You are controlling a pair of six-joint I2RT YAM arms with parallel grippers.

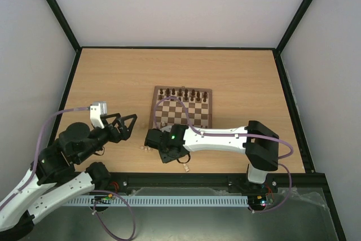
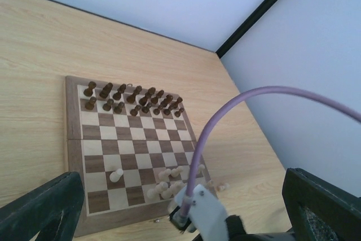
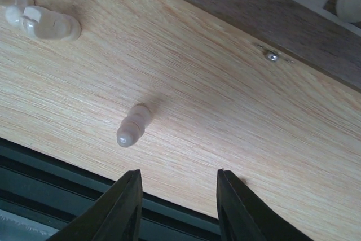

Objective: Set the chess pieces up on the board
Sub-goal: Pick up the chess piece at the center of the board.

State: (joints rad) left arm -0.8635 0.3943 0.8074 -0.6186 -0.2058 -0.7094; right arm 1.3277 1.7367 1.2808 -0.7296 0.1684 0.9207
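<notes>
As R pincer (image 3: 177, 178) gapes, pale piece (image 3: 133, 126) lies ahead-left

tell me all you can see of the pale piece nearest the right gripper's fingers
The pale chess piece is cream, seemingly smooth turned wood, round-headed with a narrow neck, likely a pawn. It stands upright on the table, off the board. Nothing touches it; the open right gripper is just short of it.
</notes>
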